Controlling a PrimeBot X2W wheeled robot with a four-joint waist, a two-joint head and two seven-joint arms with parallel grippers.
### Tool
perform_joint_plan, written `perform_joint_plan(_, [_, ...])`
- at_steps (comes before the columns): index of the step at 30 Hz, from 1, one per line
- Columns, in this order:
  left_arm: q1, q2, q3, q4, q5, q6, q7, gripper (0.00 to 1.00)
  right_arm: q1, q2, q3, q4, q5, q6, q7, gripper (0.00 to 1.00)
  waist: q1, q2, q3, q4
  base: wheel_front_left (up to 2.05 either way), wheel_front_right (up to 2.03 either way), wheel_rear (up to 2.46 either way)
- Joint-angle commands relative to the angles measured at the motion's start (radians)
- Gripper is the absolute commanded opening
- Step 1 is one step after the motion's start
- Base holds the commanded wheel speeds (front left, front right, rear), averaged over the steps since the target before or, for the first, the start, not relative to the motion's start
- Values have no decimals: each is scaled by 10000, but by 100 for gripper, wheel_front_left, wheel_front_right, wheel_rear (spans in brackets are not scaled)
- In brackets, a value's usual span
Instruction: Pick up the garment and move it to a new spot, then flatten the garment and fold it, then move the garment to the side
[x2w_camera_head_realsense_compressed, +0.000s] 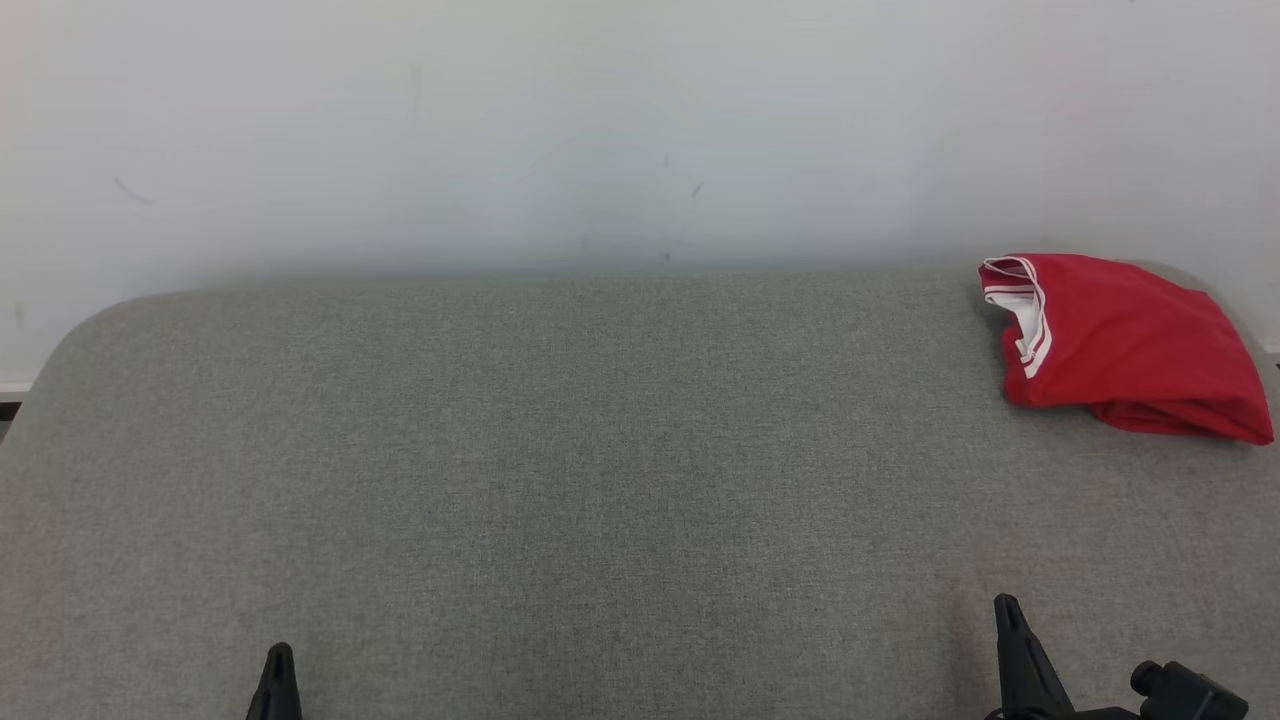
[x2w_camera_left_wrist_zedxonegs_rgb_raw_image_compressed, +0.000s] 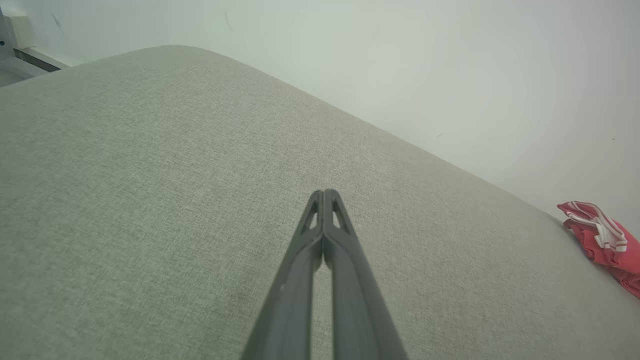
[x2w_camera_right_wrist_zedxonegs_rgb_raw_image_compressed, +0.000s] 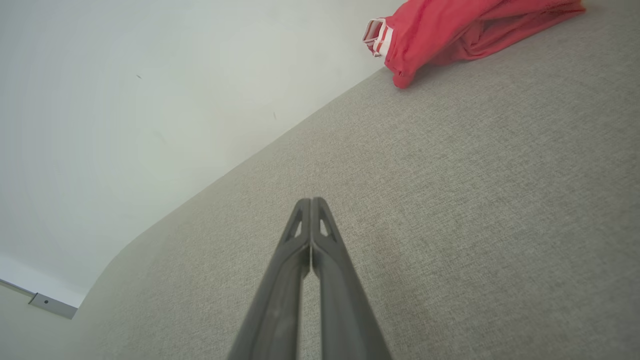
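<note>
Lying bunched, the red garment (x2w_camera_head_realsense_compressed: 1130, 345) occupies the grey surface's (x2w_camera_head_realsense_compressed: 600, 480) far-right corner.

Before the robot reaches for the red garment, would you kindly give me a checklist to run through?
1. Garment lies free on the grey surface, far right corner: ok.
2. Right tool open for grasping: not ok, shut.
3. Left tool open: not ok, shut.
4. Both tools empty: ok.
5. Garment flat: not ok, bunched.
6. Garment fully on the grey surface: cannot tell.
</note>
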Motion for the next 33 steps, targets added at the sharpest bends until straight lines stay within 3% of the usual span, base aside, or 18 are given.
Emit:
perform_joint_plan(1, [-294, 7, 55, -112, -459, -66, 69, 0, -269, 15, -64, -149, 388, -4, 81, 0, -1, -1, 5, -2, 0, 0, 0])
perform_joint_plan(33, [-944, -65, 234, 18, -4939, -178, 1153, 0, -866, 154, -314, -151, 4452, -9, 1163, 0, -1, -1, 111, -64, 0, 0, 0])
